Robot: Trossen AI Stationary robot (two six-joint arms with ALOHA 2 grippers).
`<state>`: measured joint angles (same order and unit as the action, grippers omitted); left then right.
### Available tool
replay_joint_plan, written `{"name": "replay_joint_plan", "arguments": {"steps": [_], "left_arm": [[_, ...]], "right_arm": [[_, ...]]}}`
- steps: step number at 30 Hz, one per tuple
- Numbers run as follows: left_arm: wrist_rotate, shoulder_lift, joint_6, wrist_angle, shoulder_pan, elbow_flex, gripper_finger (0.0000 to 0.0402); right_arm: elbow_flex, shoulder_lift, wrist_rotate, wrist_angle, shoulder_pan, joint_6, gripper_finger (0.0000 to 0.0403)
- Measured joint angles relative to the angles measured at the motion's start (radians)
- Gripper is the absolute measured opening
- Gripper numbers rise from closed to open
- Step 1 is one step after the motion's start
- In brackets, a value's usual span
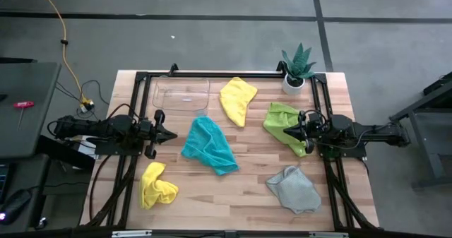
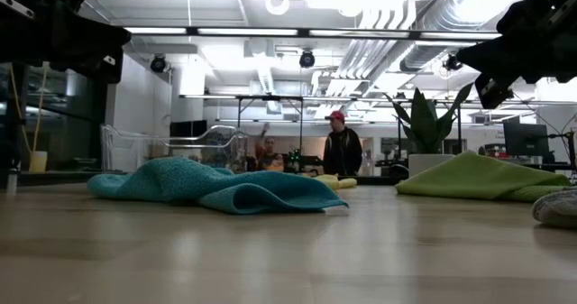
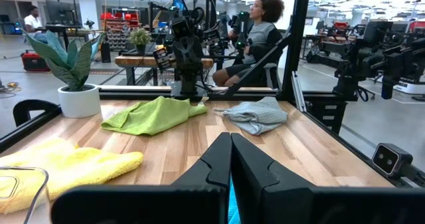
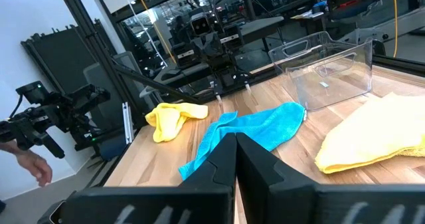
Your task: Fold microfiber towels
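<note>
Teal towel (image 1: 208, 146), crumpled mid-counter with its long axis running diagonally toward the near edge, is seen just beside the left hand (image 1: 171, 134), which is shut and empty and is judged the nearer to it. Green towel (image 1: 284, 125) is found directly under the right hand (image 1: 286, 131), likewise shut on nothing, with the yellow towels (image 1: 238, 99) toward the far edge and at the near-left corner, and the grey towel (image 1: 294, 189) near the right edge. Wooden counter (image 1: 247, 188) also carries a clear tray (image 1: 181, 94) and a potted plant (image 1: 296, 68) along its far edge, and people are seen in the workshop beyond.

Landmark: tray (image 1: 182, 94) at the table's (image 1: 233, 195) far edge. Plant (image 1: 296, 68) lies to its right; five towels (image 1: 209, 146) spread nearer, none inside.
</note>
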<state>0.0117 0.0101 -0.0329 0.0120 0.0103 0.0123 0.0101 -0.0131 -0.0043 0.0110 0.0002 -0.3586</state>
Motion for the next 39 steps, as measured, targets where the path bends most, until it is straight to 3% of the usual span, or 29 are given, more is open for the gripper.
{"name": "replay_joint_plan", "arguments": {"steps": [23,31,39], "left_arm": [[0.0,0.0,-0.003,0.008,0.0,0.0,0.0],[0.001,0.0,-0.41,0.292,-0.001,0.0,0.0],[0.157,0.003,-0.48,0.657,0.0,0.004,0.0]], "right_arm": [[0.0,0.0,0.0,0.0,0.0,0.0,0.0],[0.0,0.0,0.0,0.0,0.0,0.0,0.0],[0.0,0.0,0.0,0.0,0.0,0.0,0.0]]}}
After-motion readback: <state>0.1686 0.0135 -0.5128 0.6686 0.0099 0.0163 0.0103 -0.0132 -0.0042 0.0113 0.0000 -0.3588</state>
